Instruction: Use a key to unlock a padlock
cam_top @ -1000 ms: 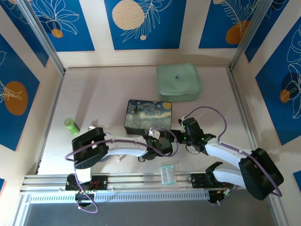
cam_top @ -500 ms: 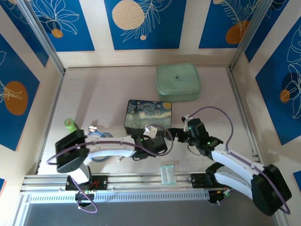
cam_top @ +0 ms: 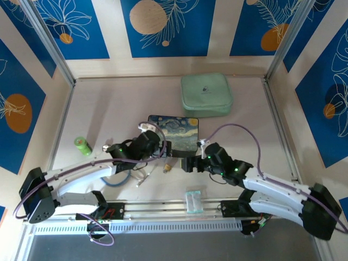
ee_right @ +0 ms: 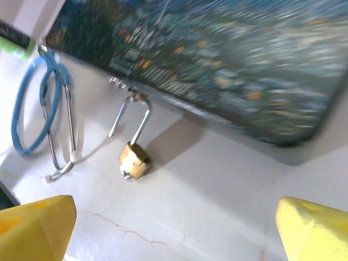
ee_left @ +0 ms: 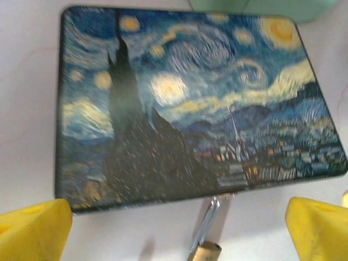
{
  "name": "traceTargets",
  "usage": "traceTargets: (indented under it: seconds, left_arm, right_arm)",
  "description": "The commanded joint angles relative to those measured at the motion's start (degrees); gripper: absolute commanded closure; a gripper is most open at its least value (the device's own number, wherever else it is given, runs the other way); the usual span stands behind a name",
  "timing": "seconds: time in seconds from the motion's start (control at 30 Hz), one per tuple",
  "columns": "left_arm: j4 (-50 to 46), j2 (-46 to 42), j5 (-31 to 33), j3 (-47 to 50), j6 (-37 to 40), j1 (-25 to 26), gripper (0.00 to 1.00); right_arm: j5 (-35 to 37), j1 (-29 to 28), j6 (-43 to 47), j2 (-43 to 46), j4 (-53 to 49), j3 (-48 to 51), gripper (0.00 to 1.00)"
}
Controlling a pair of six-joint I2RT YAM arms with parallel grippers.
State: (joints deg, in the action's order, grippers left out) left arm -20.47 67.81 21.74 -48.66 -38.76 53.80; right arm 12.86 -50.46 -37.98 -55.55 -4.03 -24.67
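On the pale worktop (cam_top: 109, 109), the left claw (ee_left: 176, 231) gapes wide and empty before the starry-night box (ee_left: 190, 103). The right claw (ee_right: 174, 231), likewise spread, faces the padlock (ee_right: 134, 159) and touches nothing.

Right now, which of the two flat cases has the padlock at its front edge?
The starry-night painted box: the padlock lies with its shackle at its clasp. The plain mint-green case sits farther back, apart.

padlock (ee_left: 204, 252) cut off below, painted box (ee_right: 217, 60) blurred
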Motion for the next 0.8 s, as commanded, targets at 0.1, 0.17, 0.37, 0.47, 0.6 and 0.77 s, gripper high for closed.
traceTargets:
  seconds: [0.1, 0.17, 0.37, 0.47, 0.6, 0.77]
  left_arm:
    - [5.65, -6.24, -9.82, 3.47, 2.09, -6.05, 0.0]
    - [5.97, -8.35, -8.96, 4.96, 2.04, -6.11, 0.0]
    - [5.38, -11.46, -9.1, 8.17, 1.05, -6.49, 0.0]
    - [5.59, -11.74, -9.09, 9.51, 0.19, -6.54, 0.0]
    - [6.23, -11.39, -9.17, 10.48, -0.8, -6.48, 0.0]
    - [6.99, -10.7, -9.0, 11.03, -0.99, -6.52, 0.0]
  right_arm:
    - [5.79, -7.28, -0.06, -15.71, 5.38, -8.97, 0.12]
    - [6.6, -8.58, -0.59, -21.04, 5.21, -11.72, 0.3]
    - [12.69, -12.14, -2.21, -29.9, 3.84, -16.99, 0.42]
    - [11.33, -12.24, -2.38, -32.85, 3.87, -18.44, 0.43]
    - [10.96, -12.5, -2.92, -35.03, 4.03, -18.94, 0.45]
    - [11.41, -12.77, -3.77, -36.69, 3.92, -18.54, 0.5]
